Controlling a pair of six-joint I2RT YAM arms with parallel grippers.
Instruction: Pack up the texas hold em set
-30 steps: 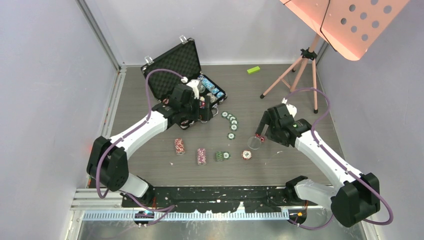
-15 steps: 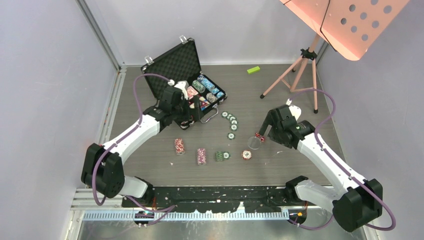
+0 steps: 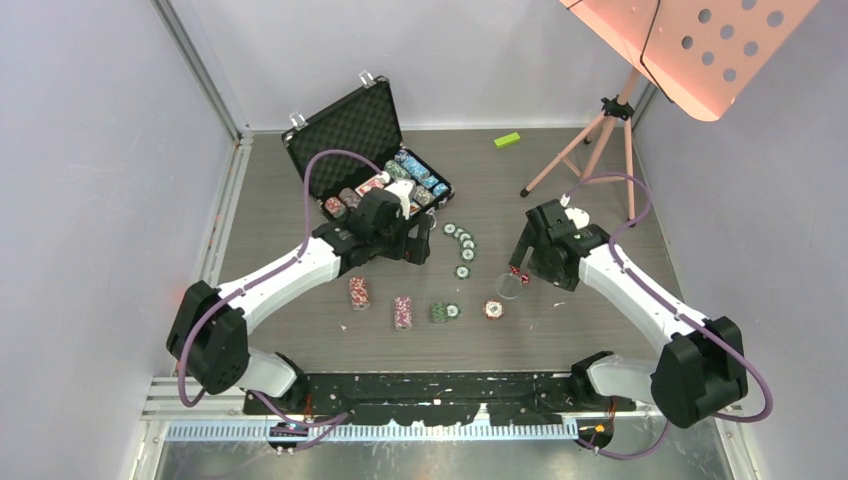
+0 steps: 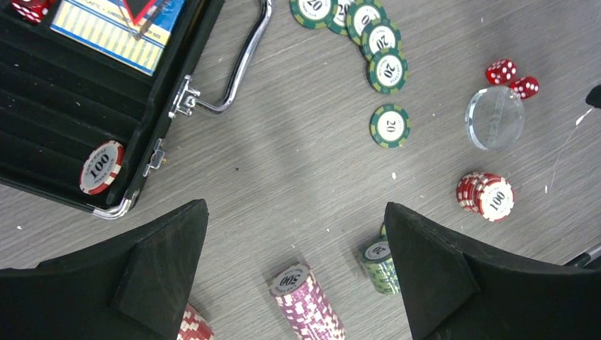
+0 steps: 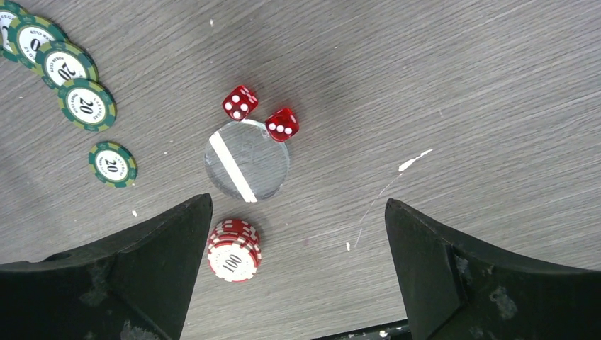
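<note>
Left gripper (image 4: 294, 212) is spread wide and holds nothing. It hangs over bare table, just in front of the open briefcase (image 4: 71, 106). Right gripper (image 5: 298, 200) is just as wide and also empty, hovering above the clear round disc (image 5: 246, 161).

Counting now. Two red dice (image 5: 240, 103) with white pips sit against the disc's far rim, almost touching each other. A third red die (image 4: 28, 8) peeks from the corner of the case, next to the card deck (image 4: 117, 28).

Four chip stacks sit in a rough row, three tipped on their sides:
- the red-and-white stack (image 3: 358, 292)
- the purple 500 stack (image 4: 305, 304)
- the green stack (image 4: 379, 262)
- the red 100 stack (image 5: 232, 253), standing upright

I see at least five flat green 20 chips (image 4: 388, 69), overlapping in a curved line, with one more (image 4: 390, 125) lying apart from them.

A single red-edged 100 chip (image 4: 101, 167) stands in a black ribbed slot. The case lid (image 3: 345, 125) stands up, lined with dimpled foam. The curved silver handle (image 4: 241, 67) rests on the grey wood-grain table (image 5: 496, 106).
</note>
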